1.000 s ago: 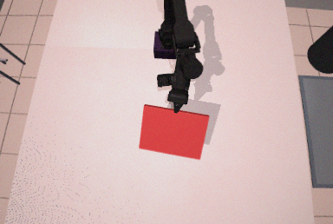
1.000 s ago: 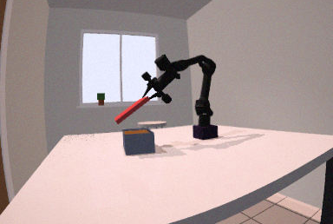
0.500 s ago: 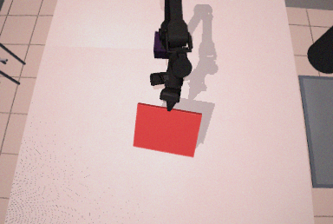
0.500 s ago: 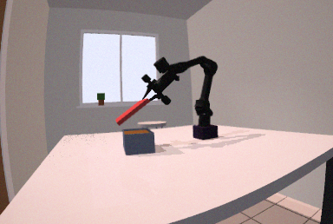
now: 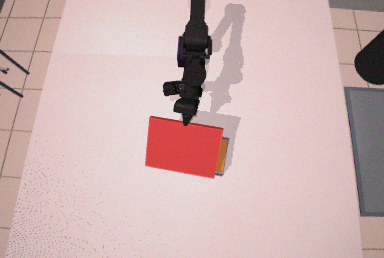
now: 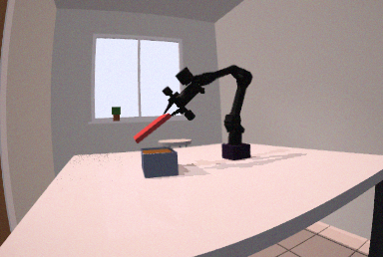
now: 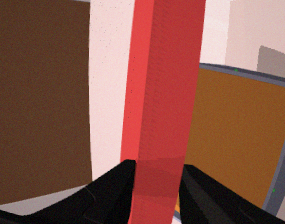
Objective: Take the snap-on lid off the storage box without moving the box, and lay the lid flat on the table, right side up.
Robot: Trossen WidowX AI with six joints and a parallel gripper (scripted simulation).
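The red lid (image 5: 184, 147) (image 6: 152, 128) (image 7: 169, 90) is off the box, in the air above it, and tilted, with its edge at the gripper higher than its far edge. My gripper (image 5: 187, 123) (image 6: 168, 115) (image 7: 157, 172) is shut on that upper edge. The blue-grey storage box (image 5: 226, 156) (image 6: 160, 165) (image 7: 277, 192) stands upright and open on the table, with an orange-brown inside. In the top view the lid hides most of the box; only its right end shows.
The box stands on the pale table (image 5: 100, 200) (image 6: 120, 209). The arm's dark base (image 5: 181, 52) (image 6: 235, 150) stands on the table behind the box. In the wrist view a large brown surface (image 7: 40, 100) fills the left side.
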